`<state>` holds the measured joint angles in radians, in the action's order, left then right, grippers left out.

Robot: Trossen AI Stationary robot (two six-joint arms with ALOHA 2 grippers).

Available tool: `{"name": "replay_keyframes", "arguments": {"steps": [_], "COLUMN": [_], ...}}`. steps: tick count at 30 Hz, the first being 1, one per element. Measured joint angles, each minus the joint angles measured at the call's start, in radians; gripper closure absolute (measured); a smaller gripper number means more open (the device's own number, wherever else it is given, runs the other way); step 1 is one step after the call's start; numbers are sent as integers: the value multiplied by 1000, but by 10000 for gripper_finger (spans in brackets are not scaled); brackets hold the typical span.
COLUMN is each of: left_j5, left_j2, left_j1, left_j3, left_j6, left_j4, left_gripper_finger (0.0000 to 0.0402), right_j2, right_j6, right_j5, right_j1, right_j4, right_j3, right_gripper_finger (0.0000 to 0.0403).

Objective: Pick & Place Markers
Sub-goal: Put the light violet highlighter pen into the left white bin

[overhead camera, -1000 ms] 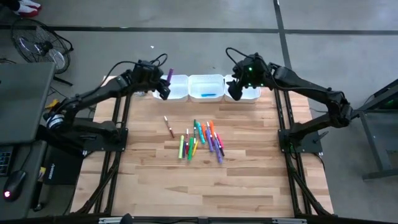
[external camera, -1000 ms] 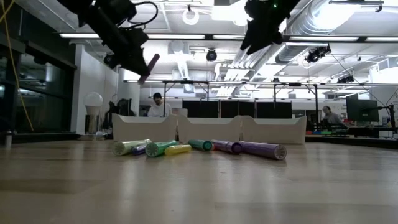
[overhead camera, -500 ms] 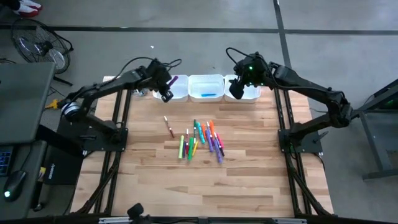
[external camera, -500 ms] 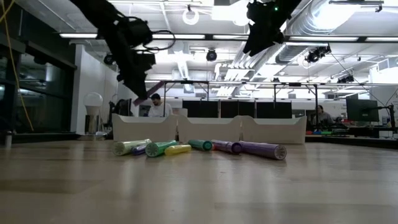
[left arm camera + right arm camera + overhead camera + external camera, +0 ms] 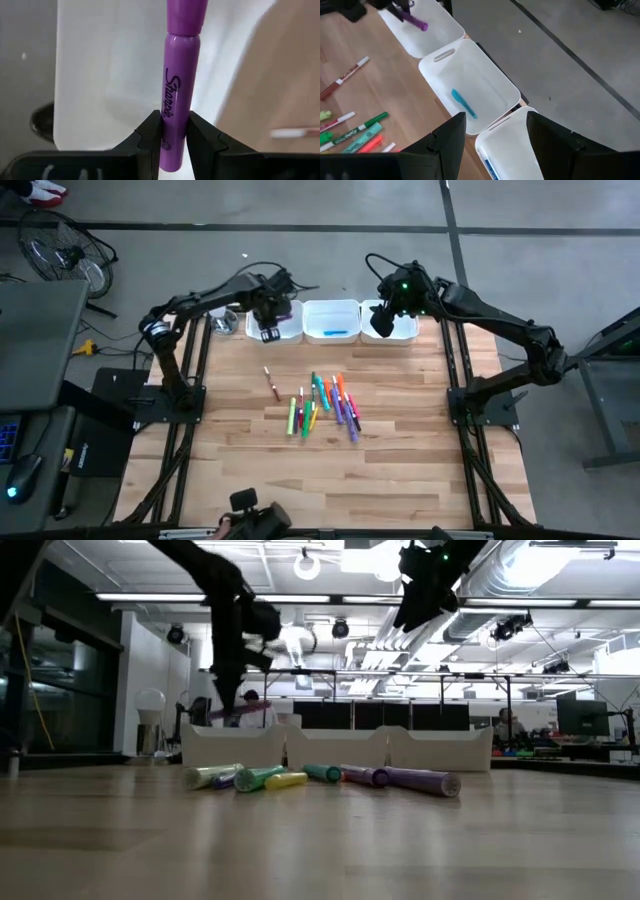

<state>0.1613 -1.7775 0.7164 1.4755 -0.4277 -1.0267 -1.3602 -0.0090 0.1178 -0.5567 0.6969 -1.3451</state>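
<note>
The purple marker (image 5: 179,75) is clamped between the jaws of the left gripper (image 5: 172,131), gripped near one end with most of its barrel sticking out past the fingertips, and it hangs over the left white tray (image 5: 283,323) at the far edge of the worktop (image 5: 400,470). The step in hand looks like the drop. To do it well, the marker should sit fully inside the tray's walls and low before the jaws part, since the long overhang could tip it across the rim or bounce it out. The middle tray (image 5: 331,320) already holds a blue marker (image 5: 464,103). The right gripper (image 5: 381,323) hovers above the right tray (image 5: 402,330) with its jaws apart and nothing between them. The remaining markers (image 5: 324,404) lie in a loose cluster mid-worktop, with a single red one (image 5: 272,383) just apart from them.
</note>
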Motion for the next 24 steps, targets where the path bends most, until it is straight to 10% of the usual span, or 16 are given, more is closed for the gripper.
{"name": "replay_keyframes", "arguments": {"steps": [24], "left_j5": [-26], "left_j2": [-117], "left_j1": [-3], "left_j3": [44], "left_j6": [-40], "left_j4": [-46], "left_gripper_finger": [333], "right_j2": [0], "right_j6": [-26], "right_j5": [3], "right_j1": [0], "right_j4": [-2], "right_j3": [0], "right_gripper_finger": [203]}}
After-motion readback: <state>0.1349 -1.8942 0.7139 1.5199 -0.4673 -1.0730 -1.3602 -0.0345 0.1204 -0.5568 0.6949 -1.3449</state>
